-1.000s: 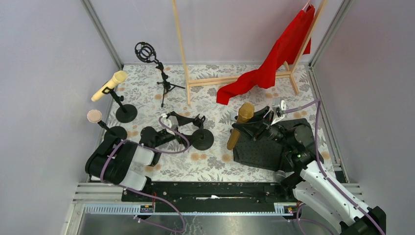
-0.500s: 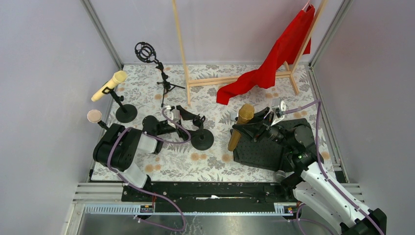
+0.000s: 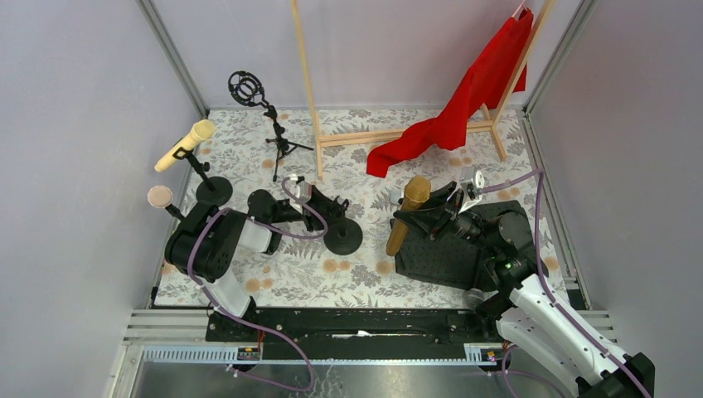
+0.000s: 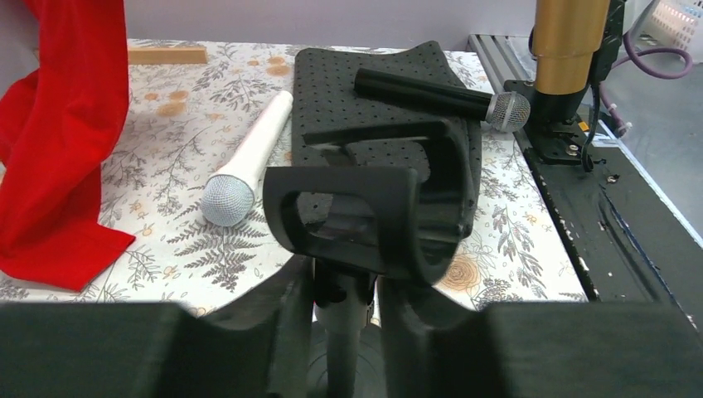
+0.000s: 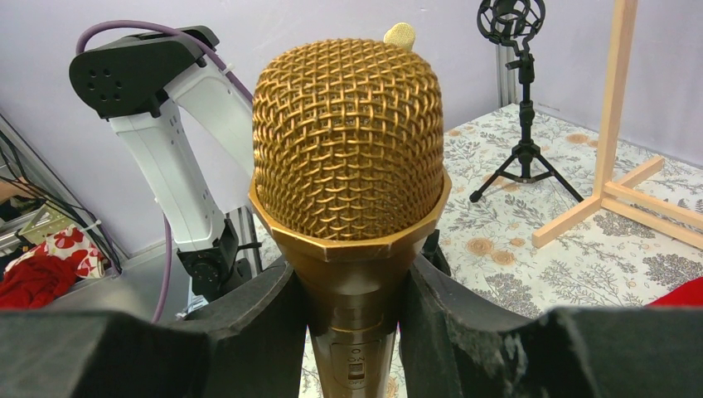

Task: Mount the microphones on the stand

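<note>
1. Gold microphone (image 3: pixel 414 193): held upright, head uppermost, just beside the left edge of the black perforated pad (image 3: pixel 452 253). The right gripper (image 3: pixel 412 218) is clamped on its body below the mesh head. The tail hangs clear of the table. The vertical hold probably keeps the tail free to go down into a holder.
2. Empty stand (image 3: pixel 342 235): round black base on the floral table cover (image 3: pixel 365 274), near the gold microphone. Its U-shaped clip (image 4: pixel 356 207) has nothing in it. The left gripper (image 3: pixel 313 201) appears closed on the stem just under the clip, one finger on each side. This is probably to keep the light stand from tipping or turning while it is loaded.
3. White microphone (image 4: pixel 249 157): lies flat on the cover alongside the pad, grille towards the left wrist camera. Not mounted.
4. Black microphone (image 4: pixel 439 93): lies across the far part of the pad. Not mounted.
5. Pale yellow microphone (image 3: pixel 184 146): sits tilted in a stand at the far left. Mounted.
6. Pink microphone (image 3: pixel 160 196): sits in a stand just nearer than the yellow one, its base partly behind the left arm. Mounted.
7. Shock-mount tripod (image 3: pixel 249 87): stands at the back, ring unoccupied.
8. Step in hand, as judged: gripping the empty stand with the left gripper while the gold microphone is held still.
</note>
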Tool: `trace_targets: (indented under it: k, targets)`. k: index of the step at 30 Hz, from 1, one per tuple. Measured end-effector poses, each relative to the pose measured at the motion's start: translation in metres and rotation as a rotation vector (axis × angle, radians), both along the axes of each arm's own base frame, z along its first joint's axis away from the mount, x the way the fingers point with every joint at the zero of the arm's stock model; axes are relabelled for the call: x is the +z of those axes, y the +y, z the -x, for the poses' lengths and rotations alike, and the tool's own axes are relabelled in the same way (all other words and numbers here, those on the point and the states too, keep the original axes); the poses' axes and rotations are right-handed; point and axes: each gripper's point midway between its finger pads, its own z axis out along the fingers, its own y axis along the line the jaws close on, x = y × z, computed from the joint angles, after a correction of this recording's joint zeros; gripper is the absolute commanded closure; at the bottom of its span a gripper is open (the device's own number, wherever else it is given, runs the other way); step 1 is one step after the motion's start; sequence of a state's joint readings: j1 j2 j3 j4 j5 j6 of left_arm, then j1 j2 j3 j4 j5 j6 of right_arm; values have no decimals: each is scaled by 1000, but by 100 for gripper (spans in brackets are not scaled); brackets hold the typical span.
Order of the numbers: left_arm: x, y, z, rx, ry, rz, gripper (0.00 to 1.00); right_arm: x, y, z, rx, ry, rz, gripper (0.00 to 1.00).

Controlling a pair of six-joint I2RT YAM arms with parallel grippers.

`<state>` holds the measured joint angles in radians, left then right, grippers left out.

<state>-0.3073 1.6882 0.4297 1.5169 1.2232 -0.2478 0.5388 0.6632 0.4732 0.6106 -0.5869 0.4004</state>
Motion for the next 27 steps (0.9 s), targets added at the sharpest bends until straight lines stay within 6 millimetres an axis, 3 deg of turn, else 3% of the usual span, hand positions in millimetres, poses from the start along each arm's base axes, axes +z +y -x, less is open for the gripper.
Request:
trace_targets:
  k: [6, 12, 19, 27]
  targets:
    - [-1, -1, 2, -19, 25, -3, 100, -1, 0, 0, 0, 2, 1, 100]
    - [0, -3, 1, 21, 41, 9, 100, -4, 0, -1, -2, 14, 13, 100]
    - [4, 6, 6, 256, 77, 61, 100, -11, 0, -2, -9, 26, 37, 100]
    - [13, 2, 6, 489, 52, 108, 100, -11, -1, -1, -11, 18, 38, 100]
